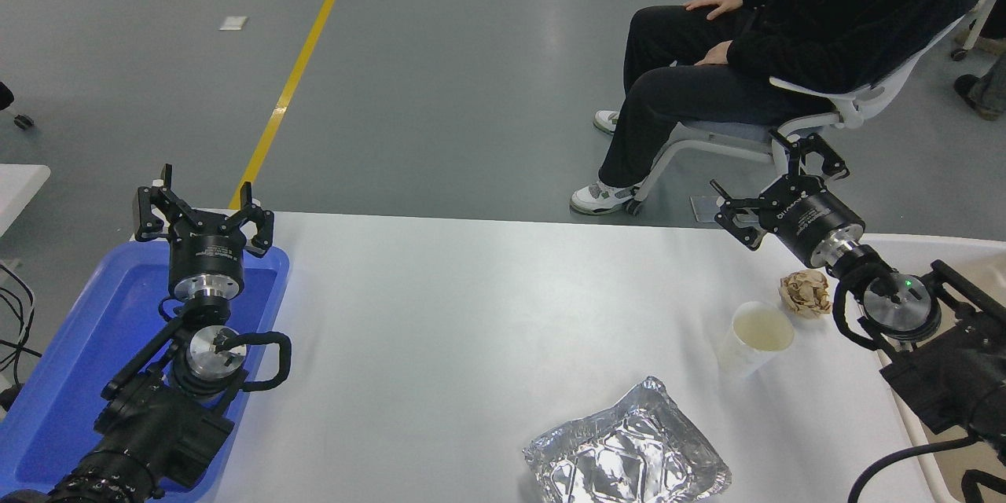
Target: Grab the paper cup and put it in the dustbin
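Where the white bench [471, 314] spreads smooth and faintly glossy: 1 paper cup [756, 339], 1 brown paper ball [805, 293], 1 foil tray [627, 456], 1 blue tray [86, 346], 1 dustbin [935, 247], 2 arms.

Paper cup: small, white, tapered, upright toward the bench's right side, round rim, pale cream inside; held by nothing. Just behind and to its right, the brown paper ball, crumpled and creased, close to but apart from the cup. Nearer the camera and left of the cup, the foil tray: silver, crinkled, roughly square with bent edges.

Dustbin: beige plastic with a rounded pale rim, at the bench's right edge, mostly hidden behind the right arm.

Right gripper [774, 189]: black, raised beyond the far edge, behind the cup and ball, jaws spread wide, holding nothing.

Left gripper [203, 212]: black, parked over the blue tray's far end at the lower left, jaws likewise spread wide and empty. Blue tray: rectangular plastic, smooth.

Beyond the bench, 1 person [786, 39] in dark clothes, seated on a white chair [825, 106].
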Robot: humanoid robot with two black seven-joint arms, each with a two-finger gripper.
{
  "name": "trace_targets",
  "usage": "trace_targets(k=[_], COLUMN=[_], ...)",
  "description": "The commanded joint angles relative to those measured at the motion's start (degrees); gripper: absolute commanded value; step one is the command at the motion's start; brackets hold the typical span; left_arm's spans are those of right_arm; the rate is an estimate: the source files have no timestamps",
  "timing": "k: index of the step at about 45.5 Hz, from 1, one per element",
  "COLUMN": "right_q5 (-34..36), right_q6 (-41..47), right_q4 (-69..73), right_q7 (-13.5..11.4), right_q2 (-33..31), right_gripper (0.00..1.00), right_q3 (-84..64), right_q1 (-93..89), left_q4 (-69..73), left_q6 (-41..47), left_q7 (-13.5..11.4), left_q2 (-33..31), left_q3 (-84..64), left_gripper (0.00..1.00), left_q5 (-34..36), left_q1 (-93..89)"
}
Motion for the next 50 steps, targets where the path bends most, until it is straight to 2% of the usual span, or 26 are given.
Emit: trace_targets(k=[1, 26, 29, 36, 42, 50], right_q5=[-0.45, -1.85, -4.04, -9.76, -11.26, -11.87], right_q6=[0.03, -0.59, -0.67, -0.67, -0.67, -1.29], right_q4=[-0.19, 2.44, 2.53, 3.50, 4.20, 6.83], right_q7=[0.01, -0.16, -0.25, -0.87, -2.18, -2.54], right_q2=[0.13, 0.30, -0.31, -3.91, -8.30, -16.30], right_gripper=[1.00, 1.00, 1.00, 1.00, 1.00, 1.00], right_q3=[-0.01, -2.91, -3.44, -4.93, -9.23, -20.56], right_q1=[-0.08, 2.29, 3.17, 6.95, 12.04, 20.74], left_q4=[0.02, 0.02, 0.02, -0.07, 0.02, 0.02], left_q6=[0.00, 0.00, 0.00, 0.00, 0.00, 0.00], left_q7=[-0.04, -0.04, -0.04, -0.04, -0.04, -0.04], left_q2=[-0.01, 0.08, 0.08, 0.08, 0.08, 0.08], left_q3=[0.00, 0.00, 0.00, 0.00, 0.00, 0.00], left_gripper=[0.99, 0.99, 0.99, 0.99, 0.99, 0.99], left_q5=[0.00, 0.00, 0.00, 0.00, -0.09, -0.09], left_q1=[0.00, 0.00, 0.00, 0.00, 0.00, 0.00])
